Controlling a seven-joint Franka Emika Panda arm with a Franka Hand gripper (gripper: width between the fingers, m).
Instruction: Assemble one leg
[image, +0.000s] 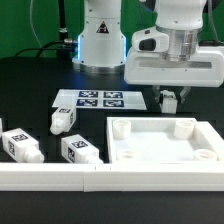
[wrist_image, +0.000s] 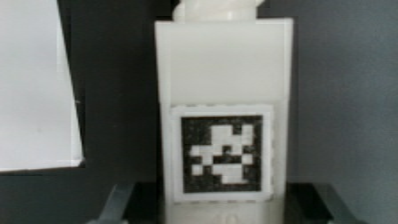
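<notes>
My gripper (image: 168, 101) hangs at the exterior view's right, just behind the far rim of the large white tray (image: 160, 128). It is shut on a leg (image: 169, 97), a small white peg resting on the black table. In the wrist view the leg (wrist_image: 222, 70) fills the middle, with its black-and-white tag facing the camera and its rounded end pointing away. The gripper (wrist_image: 222, 208) holds its near end, with one dark finger (wrist_image: 130, 203) on each side. Three more legs lie at the exterior view's left: one (image: 65, 121), one (image: 22, 145) and one (image: 78, 150).
The marker board (image: 98, 99) lies flat just to the exterior view's left of the gripper. A low white wall (image: 60, 181) runs along the front. The robot's base (image: 98, 40) stands at the back. A white flat surface (wrist_image: 32, 90) lies beside the leg in the wrist view.
</notes>
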